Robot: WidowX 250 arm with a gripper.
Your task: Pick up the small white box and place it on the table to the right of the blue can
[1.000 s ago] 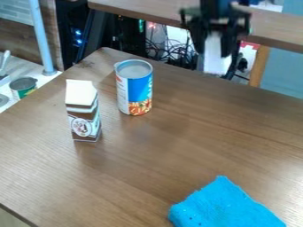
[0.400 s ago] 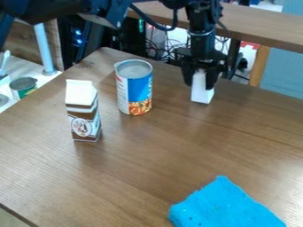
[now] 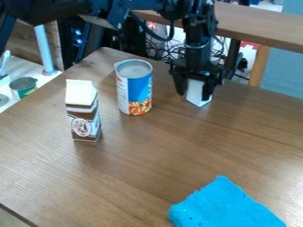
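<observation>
Judging by block (image 3: pixel 196 93): set-down/release step, 1 o'clock on tbl (image 3: pixel 177 146).
Gripper (image 3: pixel 194 95): prob. wide, astride block.
Arm (image 3: pixel 198 37): nxt wants straight lift.

On the table (image 3: pixel 148 164), around a food can (image 3: pixel 134 91): a carton (image 3: pixel 82 113) stands left and nearer the front; a block (image 3: pixel 194 92), right, between the gripper's (image 3: pixel 194 95) fingers; a cloth (image 3: pixel 225 206) lies front right, well apart.

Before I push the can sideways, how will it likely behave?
The can looks like rigid metal, so probably little give. It stands upright, taller than wide, so a high push could tip it. Its round side suggests it'd roll once down.
</observation>
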